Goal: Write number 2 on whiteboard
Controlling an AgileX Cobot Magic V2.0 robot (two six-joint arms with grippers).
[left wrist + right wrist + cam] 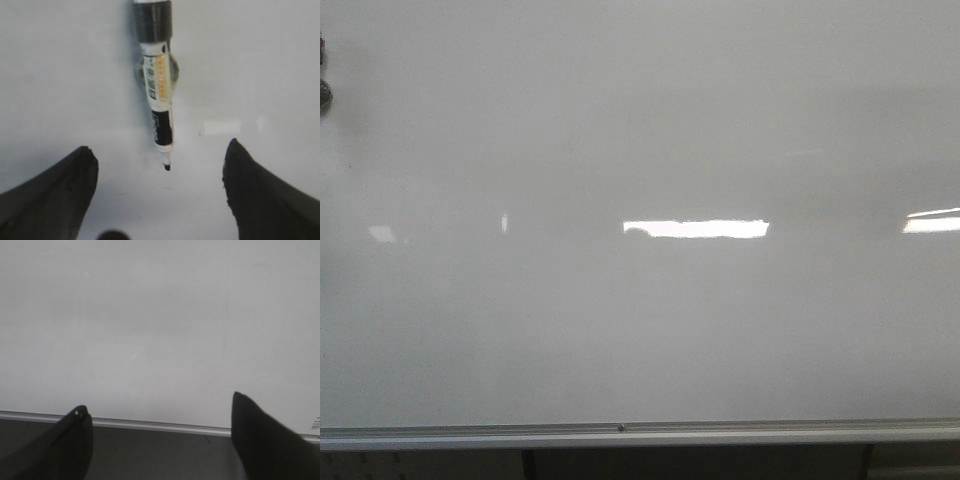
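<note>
Whiteboard (640, 120) fills the front view: glossy white-grey, flat, rigid, bright rectangular reflections across the middle, silver metal rail (640, 433) along the bottom edge. No number 2 is seen on it in any view; board reads blank, so writing is judged not yet started.

Marker (159, 100) is seen only in the left wrist view, lying against the board face with what looks like a round holder or magnet behind its barrel; which of the two cannot be told. Cap end is dark grey, barrel white with orange and black label print, black tip exposed and pointing toward the left tool (160, 165).

Left tool is spread wide, nothing pinched, marker tip sits between the two dark fingers (55, 190) but apart from both. Right tool (160, 415) is likewise spread and empty, facing bare board and the rail.

Handling judgement: marker is light, stiff, smooth plastic, round section, so slip or roll in the grip is likely. Hold is best taken mid-barrel across the labelled section, clear of the tip. Board is slick and unyielding; light contact pressure should be used, else the tip skids or is crushed.
</note>
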